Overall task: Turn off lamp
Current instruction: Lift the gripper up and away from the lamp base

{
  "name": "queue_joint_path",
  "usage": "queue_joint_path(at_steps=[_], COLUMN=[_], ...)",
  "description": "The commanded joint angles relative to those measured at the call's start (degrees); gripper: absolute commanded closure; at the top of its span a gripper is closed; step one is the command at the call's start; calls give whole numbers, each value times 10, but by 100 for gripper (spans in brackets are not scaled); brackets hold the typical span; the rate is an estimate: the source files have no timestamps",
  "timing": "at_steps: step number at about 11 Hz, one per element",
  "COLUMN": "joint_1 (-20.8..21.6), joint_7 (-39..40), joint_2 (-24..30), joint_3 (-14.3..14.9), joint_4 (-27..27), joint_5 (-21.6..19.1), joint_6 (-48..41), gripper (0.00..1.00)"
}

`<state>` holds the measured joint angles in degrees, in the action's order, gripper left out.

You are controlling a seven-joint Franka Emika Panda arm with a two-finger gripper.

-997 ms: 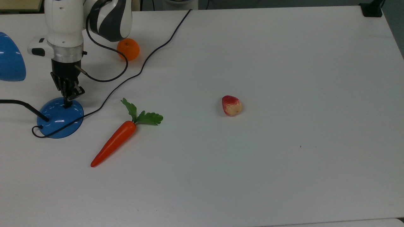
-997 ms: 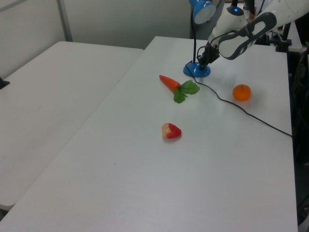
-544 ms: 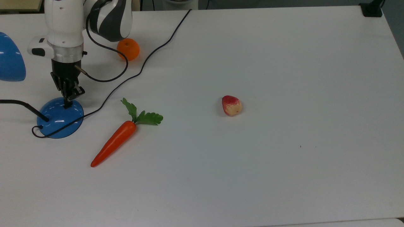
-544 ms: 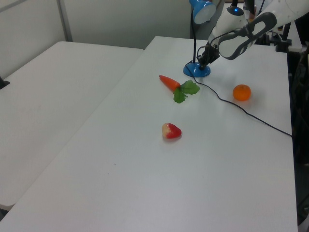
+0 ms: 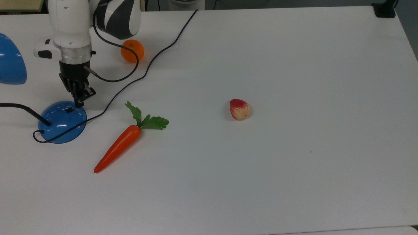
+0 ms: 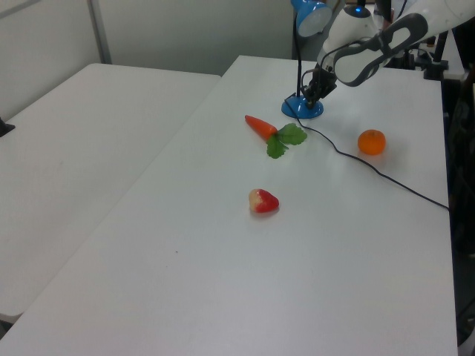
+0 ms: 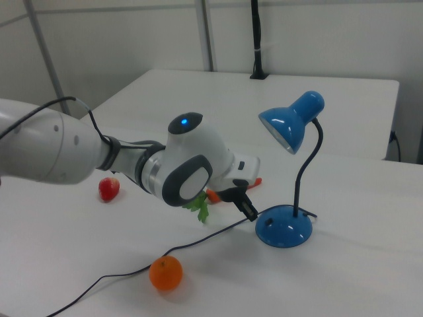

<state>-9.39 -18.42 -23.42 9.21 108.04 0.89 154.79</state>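
The lamp stands at the top view's left, with its glossy blue dome base [image 5: 60,125] on the white table and its blue shade [image 5: 11,63] at the frame's edge. A small black switch [image 5: 69,110] shows uncovered on the base. My gripper [image 5: 79,103] points down just above and to the right of the switch, fingers shut with nothing between them, not touching the base. In the right view the gripper [image 7: 251,212] hangs just left of the lamp base [image 7: 284,228], under the shade [image 7: 291,125]. The left view shows the gripper [image 6: 312,95] above the base [image 6: 302,109].
A toy carrot [image 5: 119,145] lies right of the lamp base. An orange [image 5: 132,51] sits beside the arm. A red and cream fruit [image 5: 239,109] rests mid-table. The lamp's black cord [image 5: 153,60] runs from the base to the far table edge.
The gripper tip was down on the switch of the lamp base. It has lifted and shifted slightly to the top view's right, uncovering the switch.
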Motion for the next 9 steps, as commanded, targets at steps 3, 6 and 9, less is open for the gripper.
queue_joint_path(at_steps=[3,6,9], joint_1=[35,54,70], joint_7=[65,112,189], joint_2=[102,161,231], joint_3=[2,2,5], joint_4=[9,7,6], joint_5=[-1,-1,-2], joint_6=[-188,-302,-409], gripper=[99,92,67])
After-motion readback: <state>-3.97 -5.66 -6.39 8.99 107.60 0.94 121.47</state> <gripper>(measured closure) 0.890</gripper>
